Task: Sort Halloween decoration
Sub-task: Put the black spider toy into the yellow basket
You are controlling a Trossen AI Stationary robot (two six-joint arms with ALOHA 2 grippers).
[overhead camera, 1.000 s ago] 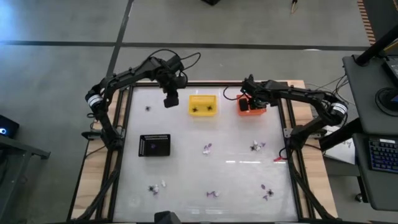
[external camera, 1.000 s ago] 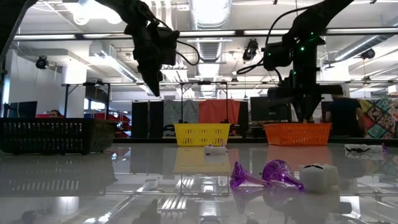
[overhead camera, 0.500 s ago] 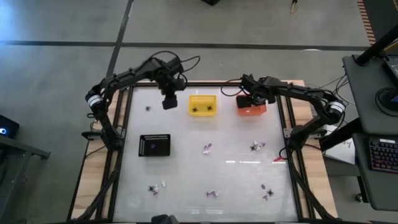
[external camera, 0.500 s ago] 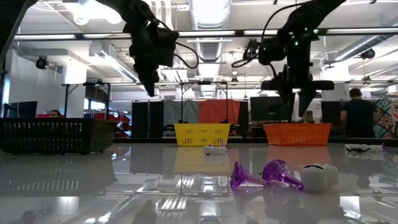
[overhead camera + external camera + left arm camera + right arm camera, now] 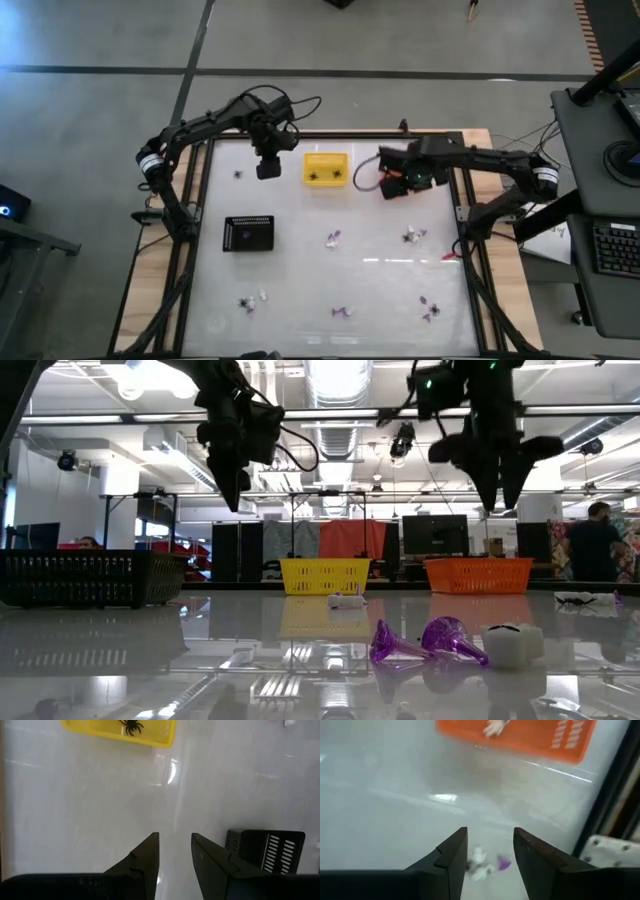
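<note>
Right hand (image 5: 385, 182): raised above the tabletop (image 5: 300, 270) beside the orange basket (image 5: 412, 178), fingers (image 5: 451, 854) parted with nothing between them; seen high above the basket in the low view (image 5: 500, 495).
Left hand (image 5: 267, 168): hovering above the tabletop, fingers (image 5: 145, 857) apart and empty, bare white surface between them.
Yellow basket (image 5: 326, 168): between the two hands, just beside the left hand; two black spiders lie inside it.
Orange basket contents: a small pale trinket (image 5: 495, 727) lies in it, ahead of the right hand; its kind cannot be told.
Black tray (image 5: 248, 233): nearer the front edge than the left hand, well apart from both baskets.
Small black trinket (image 5: 238, 174): alone on the tabletop, near the left hand on the side away from the yellow basket.
Purple and white trinkets near the right hand (image 5: 413, 236): a small cluster on the tabletop towards the front from the right hand; in the right wrist view a white and a purple piece (image 5: 487, 864) show below its fingers.
Purple trinket mid-tabletop (image 5: 333, 239): roughly between the two hands, towards the front.
Front trinkets: a cluster (image 5: 250, 300) on the left hand's side, one (image 5: 342, 311) in the middle, one (image 5: 430, 308) on the right hand's side, all well apart from both hands.
Low view foreground: two purple cone-shaped pieces (image 5: 425, 642) lying on their sides, with a white piece (image 5: 512, 644) just beside them.
</note>
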